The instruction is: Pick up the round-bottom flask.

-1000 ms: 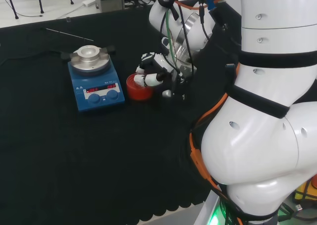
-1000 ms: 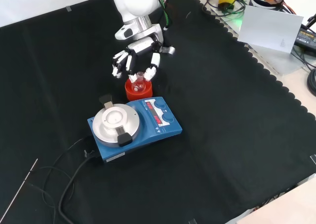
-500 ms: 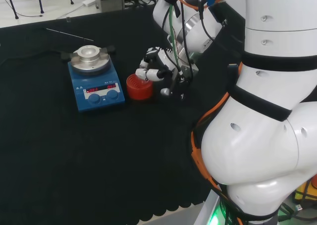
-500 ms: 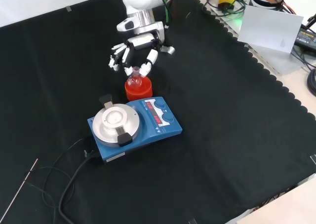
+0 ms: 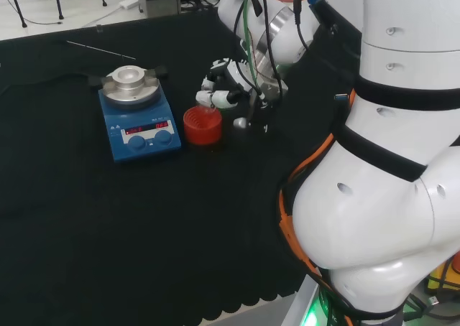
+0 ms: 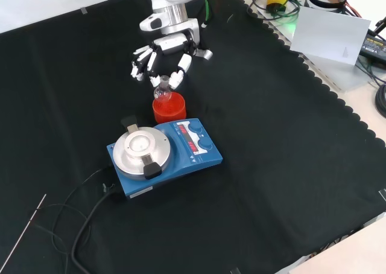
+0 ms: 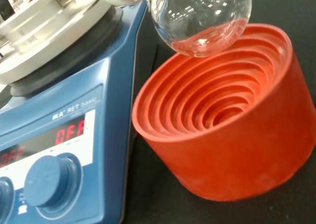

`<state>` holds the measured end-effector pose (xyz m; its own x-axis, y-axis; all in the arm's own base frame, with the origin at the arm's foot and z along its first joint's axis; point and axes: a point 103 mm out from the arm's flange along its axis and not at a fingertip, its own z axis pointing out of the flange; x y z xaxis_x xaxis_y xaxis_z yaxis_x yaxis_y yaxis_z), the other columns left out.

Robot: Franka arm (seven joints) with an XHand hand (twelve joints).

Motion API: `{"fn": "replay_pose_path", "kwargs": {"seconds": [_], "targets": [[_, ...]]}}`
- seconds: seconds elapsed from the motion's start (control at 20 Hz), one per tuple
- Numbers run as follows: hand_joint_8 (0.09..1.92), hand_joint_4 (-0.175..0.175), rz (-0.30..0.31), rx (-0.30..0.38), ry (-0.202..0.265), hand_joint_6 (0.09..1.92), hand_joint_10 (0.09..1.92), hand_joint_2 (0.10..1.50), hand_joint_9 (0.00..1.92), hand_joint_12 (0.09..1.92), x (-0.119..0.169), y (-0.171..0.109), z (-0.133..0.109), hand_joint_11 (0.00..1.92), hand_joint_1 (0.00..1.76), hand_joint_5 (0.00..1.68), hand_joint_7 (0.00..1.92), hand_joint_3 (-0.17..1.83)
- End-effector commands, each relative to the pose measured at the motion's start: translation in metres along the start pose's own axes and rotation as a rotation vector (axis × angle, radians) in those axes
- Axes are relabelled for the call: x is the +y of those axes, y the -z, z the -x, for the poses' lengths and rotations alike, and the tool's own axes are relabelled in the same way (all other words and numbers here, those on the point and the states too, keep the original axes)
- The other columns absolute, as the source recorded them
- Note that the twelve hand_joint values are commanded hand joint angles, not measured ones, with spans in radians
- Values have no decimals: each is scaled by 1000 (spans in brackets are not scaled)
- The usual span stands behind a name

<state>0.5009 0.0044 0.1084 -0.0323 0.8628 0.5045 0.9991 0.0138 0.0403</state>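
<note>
Flask (image 7: 200, 18), pinched at its neck by the hand (image 6: 161, 52) just above the stand (image 7: 224, 130), could slip and drop, since smooth glass offers little purchase.

A lab: a blue hotplate stirrer (image 6: 164, 156) beside a glass flask (image 7: 200, 17).

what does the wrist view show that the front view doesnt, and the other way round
Wrist view alone: the ribbed steps inside the red stand, and clear space between it and the flask's round bottom. Front view alone: the robot hand with fingers curled round the flask's neck, the cable running from the blue hotplate, and a thin rod on the cloth. Both: flask, red stand and hotplate.
</note>
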Motion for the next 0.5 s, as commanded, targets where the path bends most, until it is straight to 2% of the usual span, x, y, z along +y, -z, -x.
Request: {"fn": "replay_pose_path", "kwargs": {"seconds": [0.05, 0.5], "targets": [[571, 175, -27, -46, 13, 1016, 631, 1067, 505, 1333, 1, 24, -26, 60, 1014, 993, 306, 86], [568, 175, -26, -88, 24, 1013, 627, 1062, 498, 1332, -1, 48, -50, 55, 1016, 996, 306, 95]]}}
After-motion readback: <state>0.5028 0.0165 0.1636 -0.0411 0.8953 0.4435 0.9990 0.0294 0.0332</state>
